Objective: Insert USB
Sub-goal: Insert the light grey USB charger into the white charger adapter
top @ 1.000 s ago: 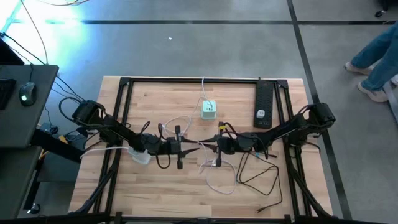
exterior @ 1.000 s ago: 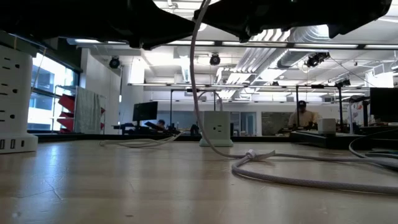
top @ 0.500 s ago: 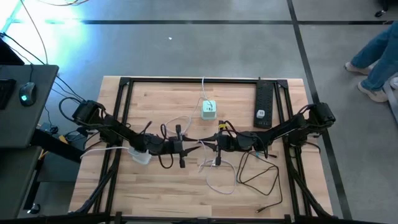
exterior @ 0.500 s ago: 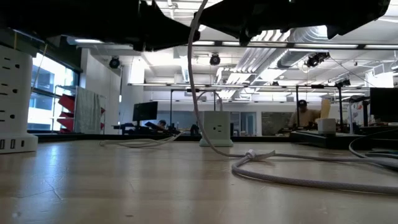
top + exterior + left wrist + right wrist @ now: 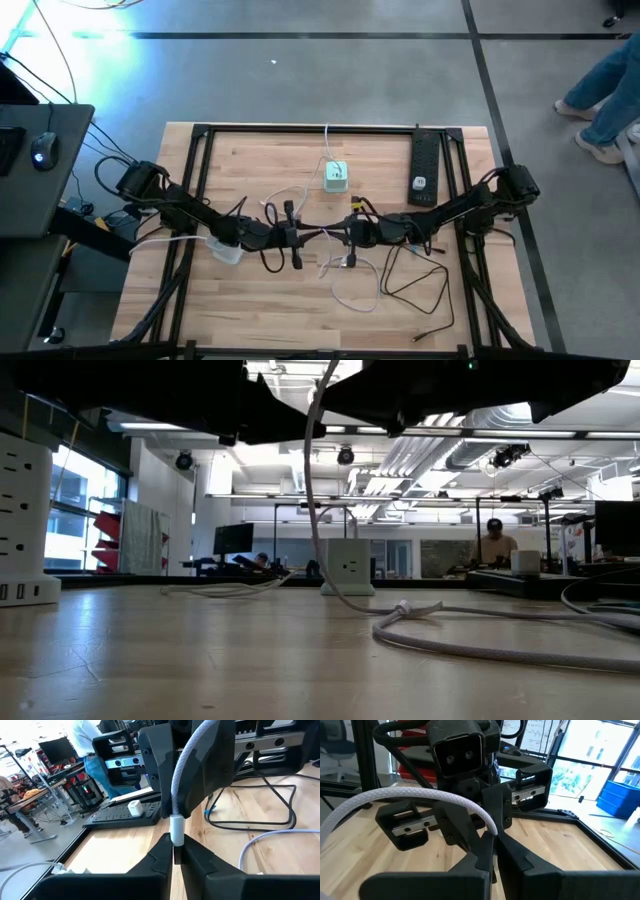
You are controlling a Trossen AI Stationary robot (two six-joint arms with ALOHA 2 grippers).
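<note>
A pale wooden desk [image 5: 250,310] in a black frame, on a grey workshop floor, with both my arms meeting head-on over its centre. My left hand [image 5: 174,851] is pressed together on the metal tip below the white plug [image 5: 177,830] of a braided white cable [image 5: 312,510]; my right hand [image 5: 488,851] is pinched shut on the same cable just behind the plug, so the two hands face each other nearly touching, above the desk. Held at two points this way, the plug is probably being passed or re-angled between hands, since a single pinch on a limp cable gives poor control of the tip's direction. The rest of the cable hangs down and trails in loops across the desk. The likely target, a small white charger cube [image 5: 336,176], stands upright toward the far edge, well apart from the hands, with its own white lead running off the back. A black power strip [image 5: 425,165] with a white adapter [image 5: 419,183] lies at the far right, and a thin black cable [image 5: 420,285] loops near the right front. A second white block [image 5: 226,250] sits beside my left arm; in the low view a white multi-socket tower [image 5: 24,520] stands at the edge. By my judgement the insertion is not yet begun: the plug is in the air and must still be carried to a port.
</note>
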